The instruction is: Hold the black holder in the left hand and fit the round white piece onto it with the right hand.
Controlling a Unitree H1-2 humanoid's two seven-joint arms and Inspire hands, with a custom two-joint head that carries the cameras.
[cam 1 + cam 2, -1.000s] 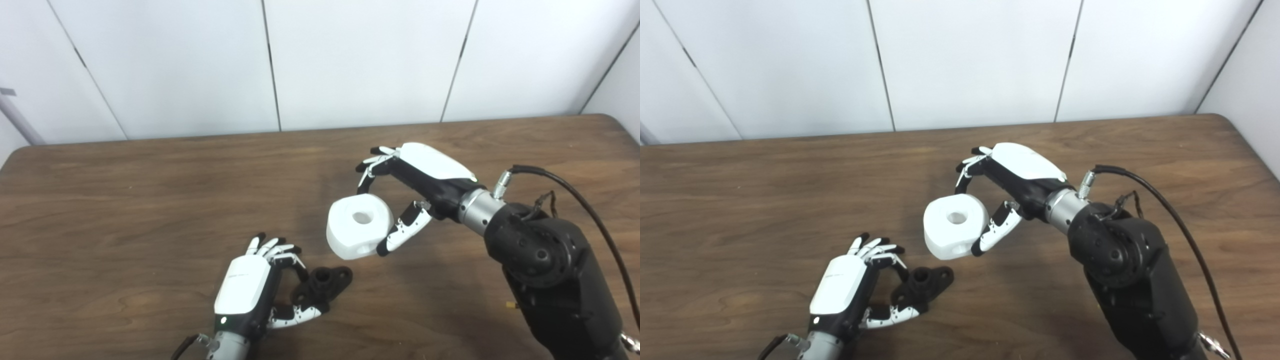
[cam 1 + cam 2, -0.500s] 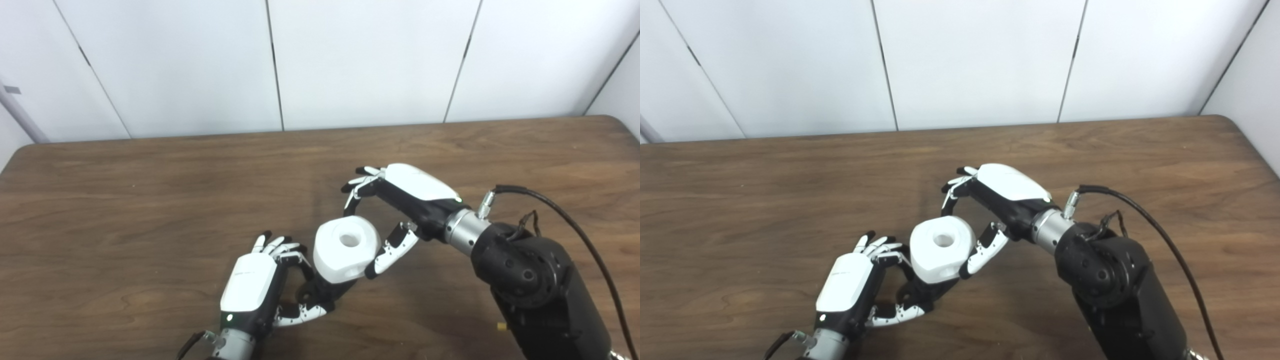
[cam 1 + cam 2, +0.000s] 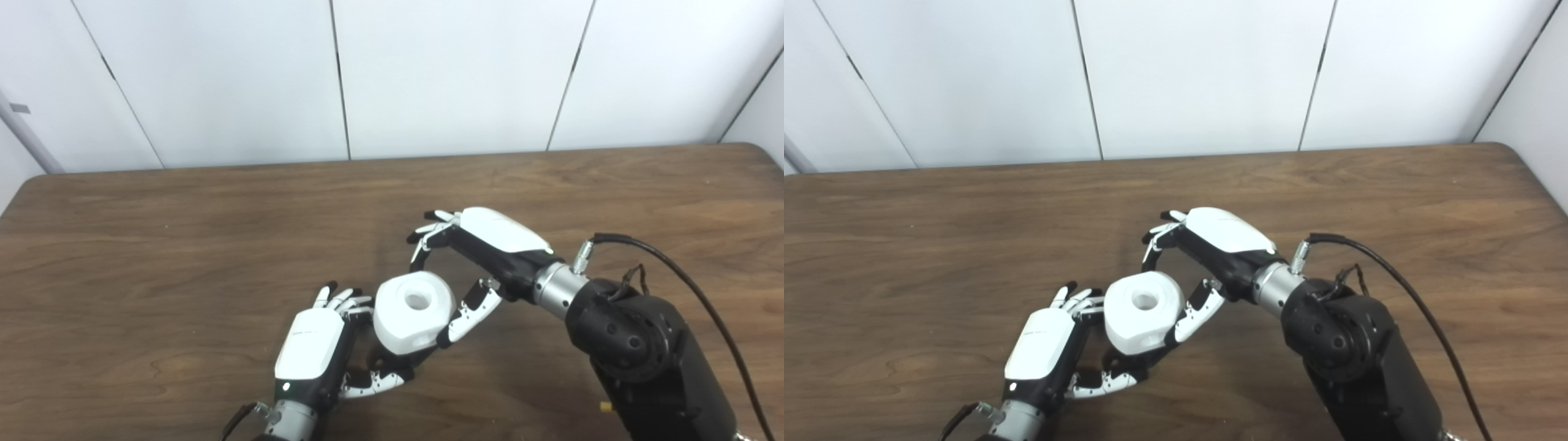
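Now the round white piece [image 3: 414,312], bore up, covers the black holder [image 3: 392,362].

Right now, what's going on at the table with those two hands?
The left robot hand grips a small black plastic holder, now mostly hidden, low over the brown wooden table. The right robot hand holds a round white block with a centre hole between fingers and thumb, directly over the holder. Whether the block is seated on the holder cannot be seen from either view.
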